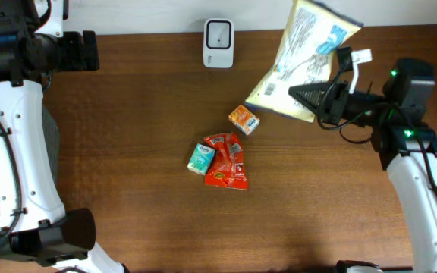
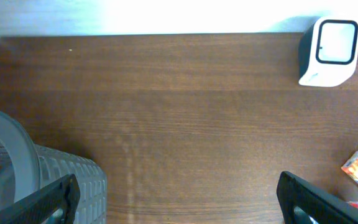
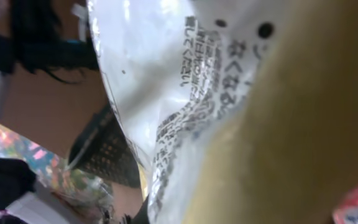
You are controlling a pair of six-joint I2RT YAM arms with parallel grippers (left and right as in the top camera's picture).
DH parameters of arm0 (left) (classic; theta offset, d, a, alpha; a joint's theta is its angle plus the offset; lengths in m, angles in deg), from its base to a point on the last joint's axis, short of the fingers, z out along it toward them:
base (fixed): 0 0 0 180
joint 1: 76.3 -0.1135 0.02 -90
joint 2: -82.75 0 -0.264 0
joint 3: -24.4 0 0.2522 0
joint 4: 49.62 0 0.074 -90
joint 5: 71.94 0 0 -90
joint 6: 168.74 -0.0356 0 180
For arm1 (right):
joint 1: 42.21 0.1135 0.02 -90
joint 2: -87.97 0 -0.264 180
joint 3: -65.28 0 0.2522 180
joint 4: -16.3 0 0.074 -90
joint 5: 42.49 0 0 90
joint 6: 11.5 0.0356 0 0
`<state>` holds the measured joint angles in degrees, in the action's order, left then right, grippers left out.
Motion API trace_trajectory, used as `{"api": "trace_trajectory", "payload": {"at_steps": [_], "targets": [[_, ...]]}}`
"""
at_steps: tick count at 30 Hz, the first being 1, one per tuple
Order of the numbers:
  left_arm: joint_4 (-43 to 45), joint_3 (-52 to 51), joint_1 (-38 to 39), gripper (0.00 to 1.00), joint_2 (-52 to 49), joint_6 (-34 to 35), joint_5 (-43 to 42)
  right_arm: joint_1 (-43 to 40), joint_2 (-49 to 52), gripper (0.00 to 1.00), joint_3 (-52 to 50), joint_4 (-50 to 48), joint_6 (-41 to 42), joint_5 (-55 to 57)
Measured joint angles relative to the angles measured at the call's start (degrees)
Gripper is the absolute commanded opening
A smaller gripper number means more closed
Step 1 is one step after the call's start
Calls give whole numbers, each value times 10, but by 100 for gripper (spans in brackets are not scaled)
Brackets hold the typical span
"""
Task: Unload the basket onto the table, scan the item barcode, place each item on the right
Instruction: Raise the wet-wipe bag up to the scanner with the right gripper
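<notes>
Brown wood-grain table (image 1: 127, 114). White barcode scanner (image 1: 218, 43) stands at far edge, centre. Near mid-table: small orange box (image 1: 243, 119), apart from the rest; red snack packet (image 1: 226, 161) with teal packet (image 1: 201, 158) touching its left side.

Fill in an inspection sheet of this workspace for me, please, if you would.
Surface: brown wooden table.
Job's things: white scanner upright at the far edge; yellow-and-white snack bag held up to the scanner's right.
Clutter: orange box, red packet and teal packet at mid-table; the red and teal packets touch.
Grippers: right gripper shut on the snack bag; left gripper open, holding nothing.
Cables: black cable looping by the right wrist.
Surroundings: grey basket beside the left gripper.
</notes>
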<state>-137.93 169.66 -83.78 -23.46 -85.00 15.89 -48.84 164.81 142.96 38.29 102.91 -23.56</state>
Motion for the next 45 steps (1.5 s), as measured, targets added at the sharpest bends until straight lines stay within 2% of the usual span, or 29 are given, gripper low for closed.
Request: {"api": "trace_trajectory", "payload": {"at_steps": [3, 7, 13, 17, 19, 21, 23, 26, 29, 33, 38, 42, 45], "targets": [[0, 0, 0, 99, 0, 0, 0, 0, -17, 4, 0, -32, 70, -2], [0, 0, 0, 99, 0, 0, 0, 0, -20, 4, 0, -37, 125, -4], [0, 0, 0, 99, 0, 0, 0, 9, -20, 4, 0, -41, 154, 10], [0, 0, 0, 99, 0, 0, 0, 66, -20, 4, 4, -25, 143, 78], [0, 0, 0, 99, 0, 0, 0, 121, -12, 4, 29, 39, 108, 154], [0, 0, 0, 99, 0, 0, 0, 166, 4, 4, 76, 147, 61, 260], [0, 0, 0, 99, 0, 0, 0, 233, 40, 4, 145, 226, 4, 410], [-1, 0, 0, 99, 0, 0, 0, 311, 97, 4, 229, 252, -73, 614], [-1, 0, 0, 99, 0, 0, 0, 370, 158, 4, 275, 177, -171, 808], [-1, 0, 0, 99, 0, 0, 0, 396, 247, 4, 283, 45, -330, 954], [-1, 0, 0, 99, 0, 0, 0, 392, 369, 4, 283, -113, -508, 1017], [0, 0, 0, 99, 0, 0, 0, 387, 444, 4, 283, -243, -593, 1027], [0, 0, 0, 99, 0, 0, 0, 384, 479, 4, 283, -309, -621, 1028]]}}
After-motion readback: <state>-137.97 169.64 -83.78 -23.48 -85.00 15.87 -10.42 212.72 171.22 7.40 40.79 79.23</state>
